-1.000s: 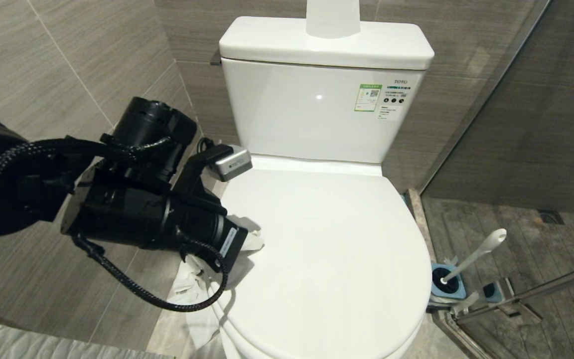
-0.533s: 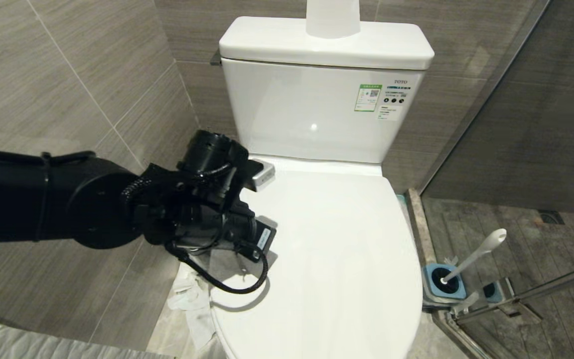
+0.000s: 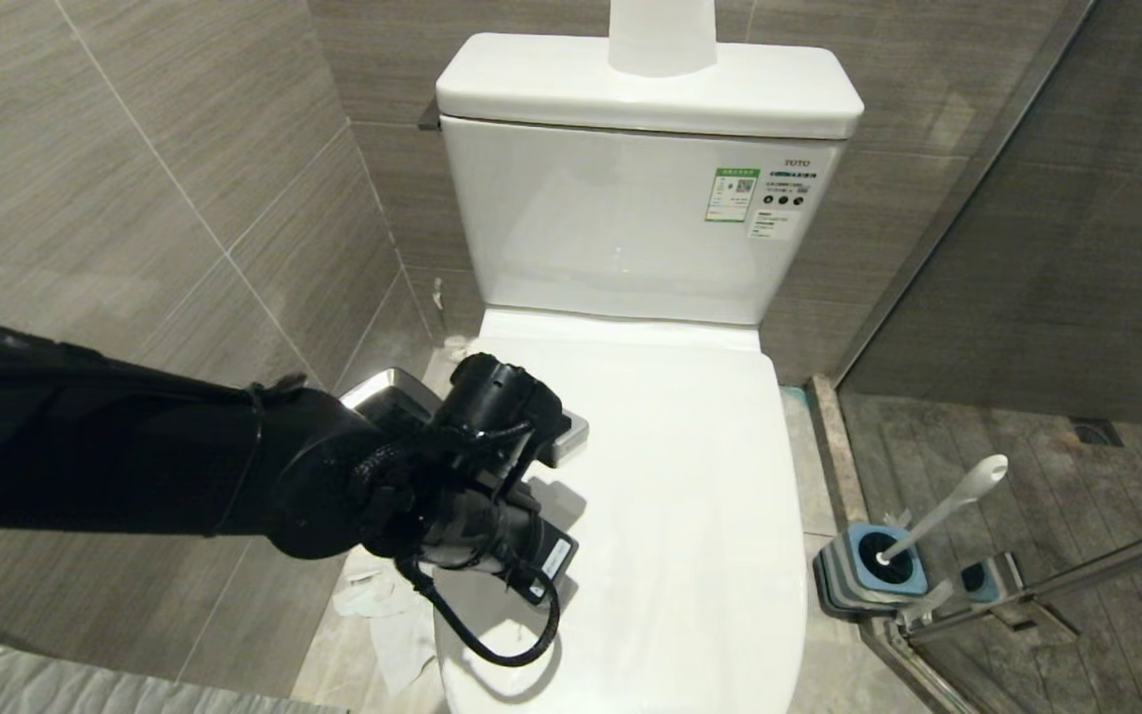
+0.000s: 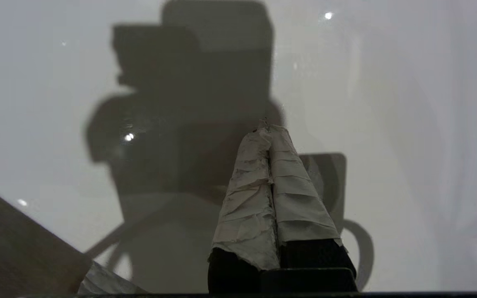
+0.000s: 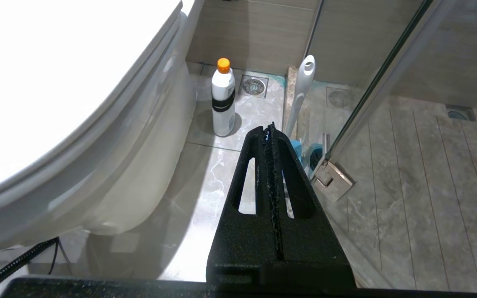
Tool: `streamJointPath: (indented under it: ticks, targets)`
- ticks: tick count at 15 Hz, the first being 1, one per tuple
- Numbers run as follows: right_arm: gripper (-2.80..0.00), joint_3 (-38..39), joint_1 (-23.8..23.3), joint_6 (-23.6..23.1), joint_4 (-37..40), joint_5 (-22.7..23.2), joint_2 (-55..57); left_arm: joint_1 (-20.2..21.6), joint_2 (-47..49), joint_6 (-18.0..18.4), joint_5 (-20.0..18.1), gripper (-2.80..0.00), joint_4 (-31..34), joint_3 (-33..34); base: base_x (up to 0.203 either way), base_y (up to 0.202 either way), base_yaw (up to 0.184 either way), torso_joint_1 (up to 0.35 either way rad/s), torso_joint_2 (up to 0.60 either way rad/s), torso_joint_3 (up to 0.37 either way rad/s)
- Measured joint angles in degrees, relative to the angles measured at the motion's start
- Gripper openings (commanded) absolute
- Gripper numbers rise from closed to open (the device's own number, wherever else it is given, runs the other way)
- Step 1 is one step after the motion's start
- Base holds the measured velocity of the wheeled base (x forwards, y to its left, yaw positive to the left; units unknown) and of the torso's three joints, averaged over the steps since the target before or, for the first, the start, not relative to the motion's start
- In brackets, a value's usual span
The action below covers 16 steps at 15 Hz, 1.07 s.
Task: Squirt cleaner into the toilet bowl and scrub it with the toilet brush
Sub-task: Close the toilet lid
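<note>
1. Currently the toilet lid (image 3: 690, 496) is down – bowl hidden under it.
2. Left gripper (image 4: 269, 132) points at the lid's glossy top, taped fingers (image 4: 251, 186) clenched together, holding nothing.
3. Right gripper (image 5: 271, 128) hangs low beside the toilet, fingers pressed together, empty.
4. Cleaner bottle (image 5: 223, 99) upright on the floor by the toilet base – toilet brush (image 3: 943, 516) leaning in its blue holder (image 3: 873, 575) near the glass door.

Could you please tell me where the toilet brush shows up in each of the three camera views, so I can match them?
Head view: the toilet brush stands at lower right, its white handle leaning out of the blue holder.
Left wrist view: not in it.
Right wrist view: the handle rises just beyond the right hand, beside the glass door.
Shared landmark: the closed toilet lid.
</note>
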Motion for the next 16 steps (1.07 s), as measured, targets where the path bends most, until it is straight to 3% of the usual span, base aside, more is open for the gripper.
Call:
streamJointPath:
  ticks: [5,11,16]
  targets:
    - [-2.8,0.0,0.0,0.0,0.02,-0.01,0.01,-2.31,4.04,-0.63,3.53,-2.8,-6.79,1.54,0.0,0.0,0.0,0.0,0.0,0.0]
    - [-2.8,0.0,0.0,0.01,0.0,0.01,0.01,-2.84,5.88,-1.55,3.75,-2.8,-6.89,1.65,0.0,0.0,0.0,0.0,0.0,0.0]
    - [-2.8,0.0,0.0,0.01,0.02,0.01,0.01,-1.86,-0.38,-2.49,3.41,-2.8,-3.52,-2.61,0.0,0.0,0.0,0.0,0.0,0.0]
